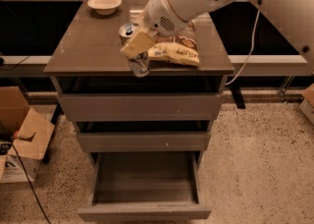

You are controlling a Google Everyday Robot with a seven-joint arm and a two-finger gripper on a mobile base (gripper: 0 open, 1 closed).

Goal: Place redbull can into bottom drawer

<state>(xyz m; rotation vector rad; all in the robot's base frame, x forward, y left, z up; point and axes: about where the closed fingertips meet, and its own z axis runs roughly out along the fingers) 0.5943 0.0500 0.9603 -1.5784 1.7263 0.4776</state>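
1. Redbull can [139, 65]: slim, light, thin-walled and slick. Likely to dent under a hard squeeze, so best taken mid-body, across its width.
2. Clamped mid-body by the tan fingers [140, 42] of the gripper [137, 46], tilted, hanging at the bench [83, 46] front edge, just beside the chip bag [176, 52].
3. Bottom drawer [144, 211] standing open, well below.
4. Hidden: the far finger, behind the can, and most of the label.

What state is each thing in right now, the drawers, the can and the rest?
End effector: closed on the can, over the front of the cabinet.
Can: gripped, tilted.
Bottom drawer: pulled open, nothing inside.
Chip bag: lying flat.
Bowl: upright.
Cardboard box: flaps open.
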